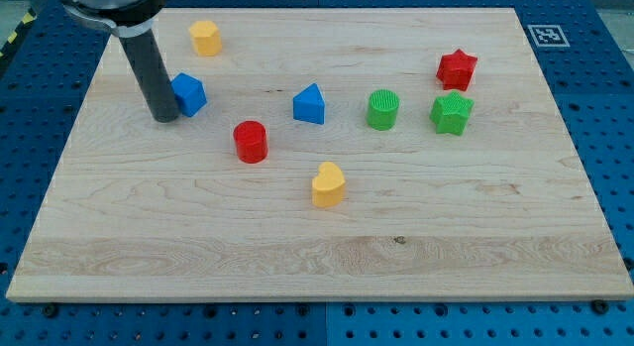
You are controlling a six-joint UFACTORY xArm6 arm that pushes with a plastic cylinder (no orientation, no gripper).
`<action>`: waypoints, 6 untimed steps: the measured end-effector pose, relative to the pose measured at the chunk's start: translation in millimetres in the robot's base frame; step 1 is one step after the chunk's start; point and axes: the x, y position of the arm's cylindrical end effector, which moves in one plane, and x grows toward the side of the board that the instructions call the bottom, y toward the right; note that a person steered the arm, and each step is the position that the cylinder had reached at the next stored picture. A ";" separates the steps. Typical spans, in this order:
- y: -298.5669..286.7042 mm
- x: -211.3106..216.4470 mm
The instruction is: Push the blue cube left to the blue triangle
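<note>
**Board inventory: tip at the blue cube's left face**

Item 1, my tip (163,116). A plain dark rod with no jaws to open or close and nothing held. Its lower end rests on the wooden board (297,257) in the upper left part of the view.

Item 2, blue cube (188,93). It sits just beside my tip, on the tip's right in the view and a shade toward the view's top, touching or nearly so; I cannot tell which. It looks like a small solid block in saturated blue with angled faces, turned slightly off square to the board edges.

Item 3, blue triangle (310,104). Same blue, a wedge with its peak up, lying well to the view's right of the cube, near the board's middle.

Governing relation: my tip stands on the far side of the cube from the triangle, so the cube lies between the two. I judge a push toward the view's right would carry the cube along that line to the triangle.

Item 4, other stock: yellow block (205,37) near the top, red cylinder (251,141), yellow heart (328,184), green cylinder (382,109), green star (452,113), red star (457,68).
</note>
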 end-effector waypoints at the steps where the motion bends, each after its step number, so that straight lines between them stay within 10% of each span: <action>1: -17.4 -17.8; 6: 3.7 -57.6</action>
